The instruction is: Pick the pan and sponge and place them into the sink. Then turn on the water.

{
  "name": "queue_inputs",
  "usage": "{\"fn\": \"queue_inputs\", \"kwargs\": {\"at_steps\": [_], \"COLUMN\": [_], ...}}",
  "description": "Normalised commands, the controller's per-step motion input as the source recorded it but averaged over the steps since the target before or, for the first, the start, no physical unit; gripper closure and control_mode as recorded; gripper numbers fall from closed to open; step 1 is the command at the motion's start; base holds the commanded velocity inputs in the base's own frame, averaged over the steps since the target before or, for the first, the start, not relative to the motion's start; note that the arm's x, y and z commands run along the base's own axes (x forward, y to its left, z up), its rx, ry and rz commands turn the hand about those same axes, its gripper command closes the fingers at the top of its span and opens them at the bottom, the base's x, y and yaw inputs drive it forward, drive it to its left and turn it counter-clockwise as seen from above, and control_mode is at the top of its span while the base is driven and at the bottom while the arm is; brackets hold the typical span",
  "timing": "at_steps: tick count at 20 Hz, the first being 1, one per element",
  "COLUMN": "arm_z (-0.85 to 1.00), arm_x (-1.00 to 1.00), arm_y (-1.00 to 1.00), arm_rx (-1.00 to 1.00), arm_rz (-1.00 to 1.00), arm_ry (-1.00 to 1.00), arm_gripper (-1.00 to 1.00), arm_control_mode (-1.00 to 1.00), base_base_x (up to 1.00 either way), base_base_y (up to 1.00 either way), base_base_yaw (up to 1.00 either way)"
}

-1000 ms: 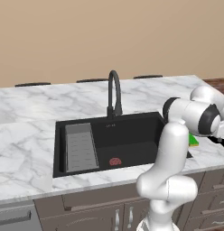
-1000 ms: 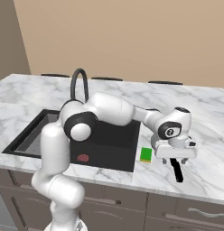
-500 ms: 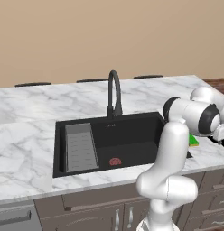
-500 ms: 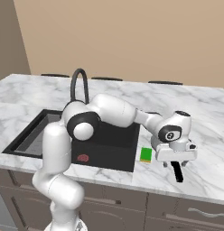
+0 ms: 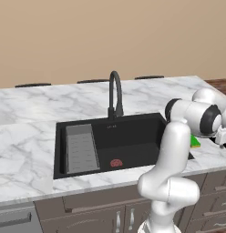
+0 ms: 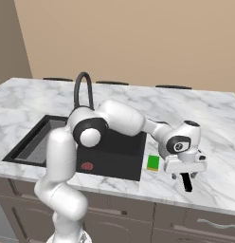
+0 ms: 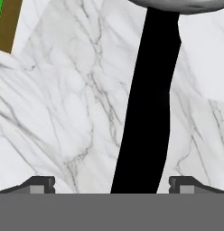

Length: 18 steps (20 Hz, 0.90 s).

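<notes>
1. The two-finger gripper (image 7: 112,182) of the white arm hangs low over the white marble counter (image 7: 64,113), pointing down. I think this is to take the pan by its handle.
2. Its dark fingertips (image 7: 41,182) stand fully apart and hold nothing.
3. The thin black handle (image 7: 147,103) of the round silver-grey metal pan (image 7: 177,4) runs between the two fingers, closer to the right one, and no finger touches it. The pan bowl lies ahead of the fingers.
4. The small sponge (image 6: 153,163), green on top with a yellow-brown side, lies on the counter beside the fingers, towards the large black rectangular sink (image 6: 117,154).
5. Both things are still outside the sink.
</notes>
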Motion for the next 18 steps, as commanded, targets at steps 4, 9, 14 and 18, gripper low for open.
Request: {"fn": "queue_inputs", "kwargs": {"at_steps": [4, 9, 14, 18], "arm_z": [-0.12, -0.13, -0.18, -0.19], "arm_x": [0.00, 0.00, 0.00, 0.00], "arm_y": [-0.15, -0.11, -0.05, -0.01], "arm_rx": [0.02, 0.02, 0.02, 0.00], "arm_rz": [0.01, 0.01, 0.02, 0.02], "arm_ry": [0.00, 0.00, 0.00, 0.00], "arm_gripper": [-1.00, -1.00, -1.00, 1.00], "arm_control_mode": [-1.00, -1.00, -1.00, -1.00], "base_base_x": [0.00, 0.00, 0.00, 0.00], "base_base_y": [0.00, 0.00, 0.00, 0.00], "base_base_yaw": [0.00, 0.00, 0.00, 0.00]}}
